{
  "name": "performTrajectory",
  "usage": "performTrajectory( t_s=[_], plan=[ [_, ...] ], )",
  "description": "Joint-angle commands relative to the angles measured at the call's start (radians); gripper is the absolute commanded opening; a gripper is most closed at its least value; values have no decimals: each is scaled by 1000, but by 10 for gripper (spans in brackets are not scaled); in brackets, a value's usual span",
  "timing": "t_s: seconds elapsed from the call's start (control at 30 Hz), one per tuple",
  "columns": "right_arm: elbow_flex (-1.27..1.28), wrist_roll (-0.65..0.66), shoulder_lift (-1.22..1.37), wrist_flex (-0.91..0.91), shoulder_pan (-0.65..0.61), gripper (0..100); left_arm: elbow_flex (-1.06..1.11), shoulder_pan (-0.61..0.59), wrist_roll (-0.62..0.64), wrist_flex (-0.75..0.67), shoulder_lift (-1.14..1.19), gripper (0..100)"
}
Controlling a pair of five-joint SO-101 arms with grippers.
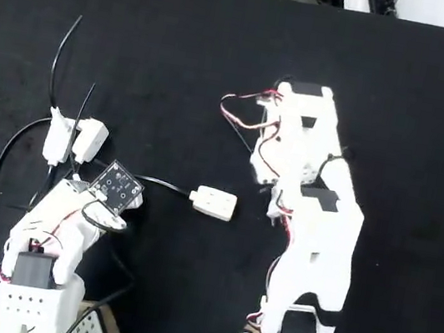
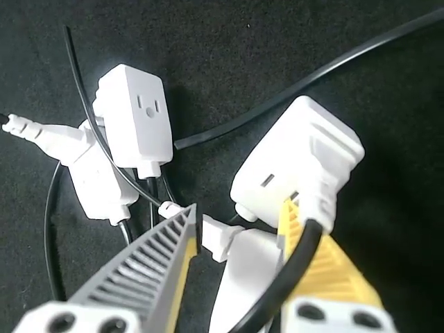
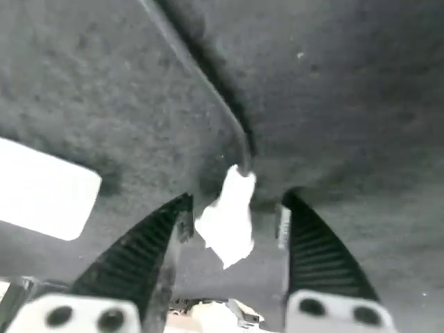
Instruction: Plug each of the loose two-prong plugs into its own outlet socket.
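Straddling a white plug, the right gripper stands with its black fingers spread apart. There is a gap on either side of the plug, so nothing is clamped. A black cord runs from this plug away across the black table. Just off to one side of the gripper lies a lone socket, a plain white block. The high view places this block near the middle of the table between the two arms, with its own dark lead curving toward the left arm. The right arm is folded up just beside it on the other side.

The left gripper sits over a tangle of white housings and black cords. A two-slot socket is tilted against the gripper's yellow half, its slotted face turned toward the camera. A thick black lead runs back from the socket along the yellow. A second plug lies between the grey half and the yellow half, touching the grey tip. Whether the gripper is clamped on this plug or merely straddles it cannot be told.

Farther out, a grounded socket shows two slots and a round hole on its face. It touches a third plug lying just beside it. Any lettering on the housings is too small to make out.
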Motion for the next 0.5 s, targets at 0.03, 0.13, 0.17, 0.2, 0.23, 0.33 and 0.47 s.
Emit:
performTrajectory(
  t_s=[0.03,0.13,0.17,0.2,0.23,0.33,0.47],
  plan=[
    [-65,11,-2,34,3,102,19,-10,-6,5,2,191],
    [-61,35,-2,34,11,81,19,-10,-6,5,2,191],
    [-59,35,-2,34,12,81,19,-10,-6,5,2,191],
    [-58,37,-2,34,14,79,19,-10,-6,5,2,191],
    [-56,37,-2,35,15,78,19,-10,-6,5,2,191],
    [-42,34,-2,35,14,78,19,-10,-6,5,2,191],
    [-8,31,-2,37,9,81,19,-10,-6,5,2,191]
  ],
)
